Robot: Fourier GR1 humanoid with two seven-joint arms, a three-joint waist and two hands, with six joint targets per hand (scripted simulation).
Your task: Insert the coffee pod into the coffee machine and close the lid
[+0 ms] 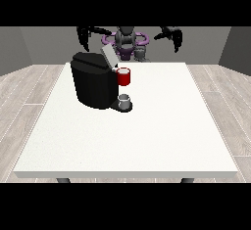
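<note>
The black coffee machine [92,83] stands on the white table [162,126], left of the middle. Its grey lid [109,56] is tilted up and open. A red thing at the machine [124,77] sits under the lid at the machine's front. Below it a small grey thing [125,100] rests on the machine's black base; I cannot tell whether it is the pod. The hand at the view's left [84,34] and the hand at the view's right [172,34] hang raised beside the robot's body, behind the table's far edge. Their fingers are relaxed and hold nothing.
The robot's torso [126,42] is behind the far edge, behind the table's middle. The table's right half and its front part are bare white surface. Wooden floor surrounds the table.
</note>
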